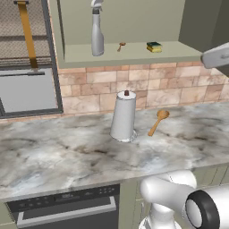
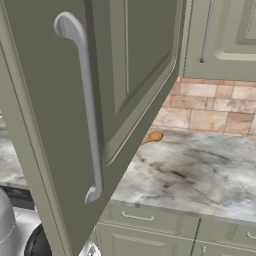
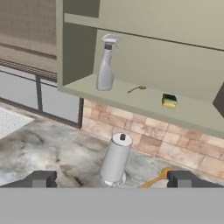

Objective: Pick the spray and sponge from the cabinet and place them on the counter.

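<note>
**Spray and sponge: both on the cabinet shelf, tool released**

The spray (image 1: 97,32) is a slim, pale grey-white bottle with a trigger nozzle head. It stands upright at the left end of the lower shelf of the cabinet (image 1: 134,54), near the left inner wall. The cabinet is olive-green and its interior is exposed in the left base view and the hand view.

To the right of the spray, a small wooden spoon (image 1: 121,45) lies on the same shelf. Further right, well apart from the spray, the sponge (image 1: 154,47) lies flat on the shelf. It is a small rectangular block, yellow below with a dark green top layer.

Below the cabinet, the tabletop (image 1: 58,156) is veined grey-and-beige marble. A white tapered roll (image 1: 124,117) with a dark top knob stands upright on it. A wooden spoon (image 1: 158,121) lies just to its right.

In the right base view, the cabinet door (image 2: 100,100) stands swung out with its long bar handle (image 2: 85,107) facing the camera.

The tool (image 3: 112,179) is spread wide, fingertips (image 3: 41,178) far apart. It holds nothing and touches nothing.
</note>
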{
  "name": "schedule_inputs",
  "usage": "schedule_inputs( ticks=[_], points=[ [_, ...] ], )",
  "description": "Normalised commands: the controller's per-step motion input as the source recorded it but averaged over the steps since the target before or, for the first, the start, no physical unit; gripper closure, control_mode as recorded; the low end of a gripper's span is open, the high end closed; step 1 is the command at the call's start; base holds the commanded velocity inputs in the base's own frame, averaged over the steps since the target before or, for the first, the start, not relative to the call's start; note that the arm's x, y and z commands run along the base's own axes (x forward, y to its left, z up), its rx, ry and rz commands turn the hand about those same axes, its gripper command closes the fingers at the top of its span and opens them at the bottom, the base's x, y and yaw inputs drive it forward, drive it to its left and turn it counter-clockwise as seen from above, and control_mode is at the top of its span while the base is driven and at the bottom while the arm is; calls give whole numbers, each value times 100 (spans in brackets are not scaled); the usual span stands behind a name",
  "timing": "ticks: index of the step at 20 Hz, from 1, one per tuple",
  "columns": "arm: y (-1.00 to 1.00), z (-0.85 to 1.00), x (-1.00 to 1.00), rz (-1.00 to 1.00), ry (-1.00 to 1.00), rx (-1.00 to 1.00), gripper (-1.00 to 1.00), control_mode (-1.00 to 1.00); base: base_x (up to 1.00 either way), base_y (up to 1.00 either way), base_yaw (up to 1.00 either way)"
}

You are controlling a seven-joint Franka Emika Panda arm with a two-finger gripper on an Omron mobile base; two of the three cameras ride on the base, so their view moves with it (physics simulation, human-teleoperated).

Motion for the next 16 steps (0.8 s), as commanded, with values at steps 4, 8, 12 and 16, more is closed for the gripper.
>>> schedule_inputs(
  ticks=[4,8,12,16],
  points=[
    [-3,-10,58,-18,1,0,-100,-100,0,0,0],
    [-3,-8,53,-12,1,0,-100,-100,0,0,0],
    [-7,-7,56,-1,0,0,-100,-100,0,0,0],
    [-14,-10,62,0,0,0,-100,-100,0,0,0]
  ],
)
